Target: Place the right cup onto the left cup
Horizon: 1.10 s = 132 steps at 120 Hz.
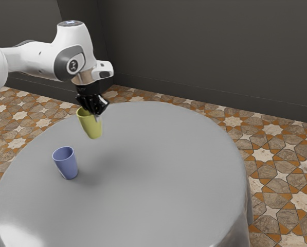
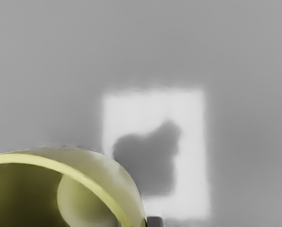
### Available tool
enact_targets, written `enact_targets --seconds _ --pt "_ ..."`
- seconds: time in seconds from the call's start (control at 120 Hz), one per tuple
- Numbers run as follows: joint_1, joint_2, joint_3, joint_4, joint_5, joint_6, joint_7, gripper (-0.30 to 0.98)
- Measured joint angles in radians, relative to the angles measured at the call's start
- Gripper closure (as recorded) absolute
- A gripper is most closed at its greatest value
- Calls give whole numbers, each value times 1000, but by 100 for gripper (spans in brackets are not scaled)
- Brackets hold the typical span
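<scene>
The hand [image 1: 97,116] grips the yellow cup [image 1: 92,129], mouth up, apart from the open-topped blue cup [image 1: 67,165].

The raised cup [image 1: 93,128] is in the gripper [image 1: 97,115], above the worktop [image 1: 158,170] and apart from it. The standing cup [image 1: 67,164] is upright on the worktop, nearer the exterior camera and farther toward the exterior view's left; the two cups do not touch. Both lie toward the exterior view's left side of the worktop. The floor [image 1: 276,154] shows behind and to either side, and the wall [image 1: 194,51] rises behind it.
</scene>
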Motion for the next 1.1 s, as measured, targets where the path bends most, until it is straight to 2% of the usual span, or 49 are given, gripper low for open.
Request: enact_targets --seconds 0.433,1.1 --pt "7 -59 54 -101 3 35 -11 78" --pt "71 -140 55 -217 6 69 -19 78"
